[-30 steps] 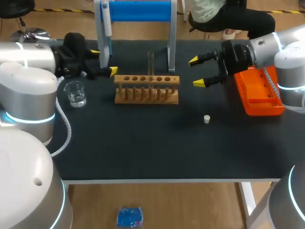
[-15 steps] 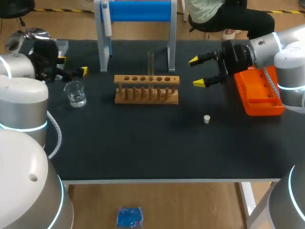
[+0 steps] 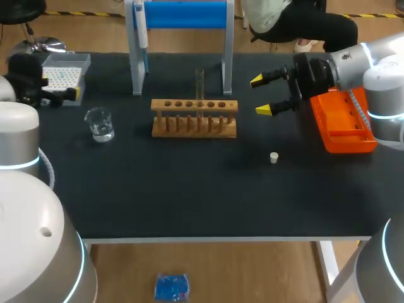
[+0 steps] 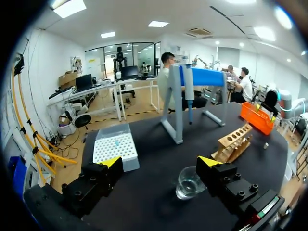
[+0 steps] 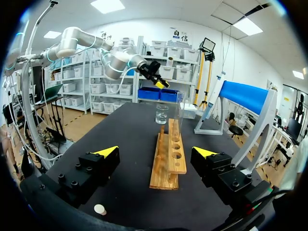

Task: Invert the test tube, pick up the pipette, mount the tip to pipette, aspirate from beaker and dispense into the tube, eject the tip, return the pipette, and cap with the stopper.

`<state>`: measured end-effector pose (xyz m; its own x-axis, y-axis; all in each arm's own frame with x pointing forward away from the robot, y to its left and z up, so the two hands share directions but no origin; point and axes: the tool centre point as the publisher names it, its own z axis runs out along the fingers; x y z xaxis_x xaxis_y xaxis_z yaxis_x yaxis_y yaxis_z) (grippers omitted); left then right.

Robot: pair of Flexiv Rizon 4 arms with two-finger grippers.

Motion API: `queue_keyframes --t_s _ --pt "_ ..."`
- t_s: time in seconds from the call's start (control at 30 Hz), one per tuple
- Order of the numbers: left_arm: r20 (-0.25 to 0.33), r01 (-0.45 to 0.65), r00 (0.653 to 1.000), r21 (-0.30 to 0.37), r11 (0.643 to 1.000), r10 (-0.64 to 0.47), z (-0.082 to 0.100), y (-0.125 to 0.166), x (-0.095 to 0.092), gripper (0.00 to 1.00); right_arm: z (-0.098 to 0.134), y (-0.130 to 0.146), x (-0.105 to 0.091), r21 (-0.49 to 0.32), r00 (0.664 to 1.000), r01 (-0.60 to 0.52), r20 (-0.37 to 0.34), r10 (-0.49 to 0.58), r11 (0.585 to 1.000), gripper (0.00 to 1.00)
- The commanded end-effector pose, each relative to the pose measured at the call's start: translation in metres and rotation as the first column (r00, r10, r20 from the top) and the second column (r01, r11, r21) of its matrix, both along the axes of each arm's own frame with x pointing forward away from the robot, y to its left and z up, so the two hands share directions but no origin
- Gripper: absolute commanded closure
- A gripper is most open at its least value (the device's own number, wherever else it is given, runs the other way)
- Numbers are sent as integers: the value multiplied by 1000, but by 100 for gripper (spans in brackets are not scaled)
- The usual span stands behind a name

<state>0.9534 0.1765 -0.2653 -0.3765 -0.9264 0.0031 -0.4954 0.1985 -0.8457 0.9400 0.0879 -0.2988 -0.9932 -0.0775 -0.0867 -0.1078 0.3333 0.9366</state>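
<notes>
Our right gripper [image 3: 260, 95] hangs wide open and empty at upper right, aimed at the rack [image 3: 194, 118], where the test tube [image 3: 199, 82] stands upright at centre. Our left gripper [image 4: 160, 162], also spread and empty, sits with the tip box [image 4: 114, 147] just ahead, probably to leave the pipette [image 3: 144, 28] reachable.

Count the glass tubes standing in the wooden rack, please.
1. The tube stands upright in a hole near the middle of the rack. No other tube shows.

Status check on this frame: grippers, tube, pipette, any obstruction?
Left gripper open, empty. Right gripper open, empty. Test tube in rack; pipette on stand; stopper on table. No obstruction seen.
</notes>
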Motion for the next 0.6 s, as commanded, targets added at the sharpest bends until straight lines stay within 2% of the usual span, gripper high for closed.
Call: queue_keyframes --t_s 0.03,0.2,0.33,0.6 --pt "-36 -37 999 26 999 38 -5 5 17 0 0 0 0 0 1000 -1 0 1 1000 0" --pt "-66 -124 989 85 989 130 -7 7 36 0 0 0 0 0 1000 -1 0 1 1000 0" --pt "-55 -183 981 76 980 188 -7 6 48 0 0 0 0 0 1000 -1 0 1 1000 0" --pt "-81 -270 958 59 961 274 -15 9 63 0 0 0 0 0 1000 -1 0 1 1000 0"
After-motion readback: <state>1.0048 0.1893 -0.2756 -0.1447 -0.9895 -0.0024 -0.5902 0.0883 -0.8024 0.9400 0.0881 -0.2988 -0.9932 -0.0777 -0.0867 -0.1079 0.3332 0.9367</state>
